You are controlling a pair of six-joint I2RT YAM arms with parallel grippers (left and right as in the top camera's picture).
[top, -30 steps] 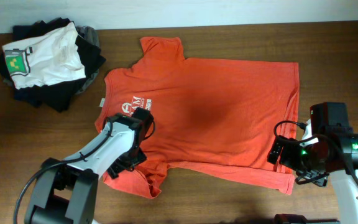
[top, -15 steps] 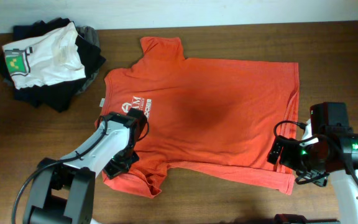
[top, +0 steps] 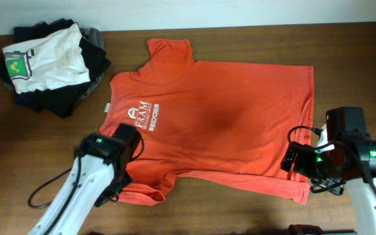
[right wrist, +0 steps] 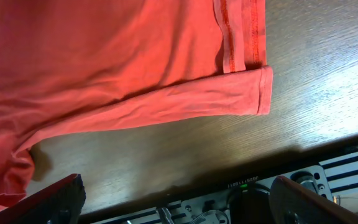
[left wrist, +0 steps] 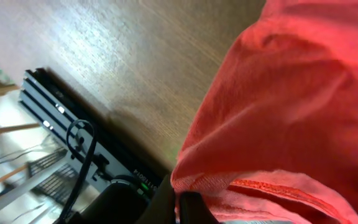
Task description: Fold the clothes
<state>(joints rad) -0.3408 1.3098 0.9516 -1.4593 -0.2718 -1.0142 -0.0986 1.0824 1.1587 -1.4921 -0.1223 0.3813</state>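
Note:
The clothes, a red-orange T-shirt [top: 227, 124] with white chest lettering, lie spread on the wooden table, collar to the left and hem to the right. My left gripper [top: 115, 189] is at the shirt's near sleeve. The left wrist view shows it [left wrist: 178, 204] shut on that sleeve's hemmed edge, with the fabric [left wrist: 303, 112] lifted and bunched above the jaws. My right gripper [top: 302, 166] hovers by the near hem corner [right wrist: 253, 93]. It [right wrist: 188, 205] stands wide open with nothing between its fingers.
A pile of other garments [top: 44, 62], a white printed T-shirt on black and grey ones, sits at the back left. The table's front edge and a black rail [right wrist: 303, 180] lie just below both grippers.
My left gripper has shut on the near sleeve and moved left and toward the front edge, dragging the sleeve with it. The right arm has not moved.

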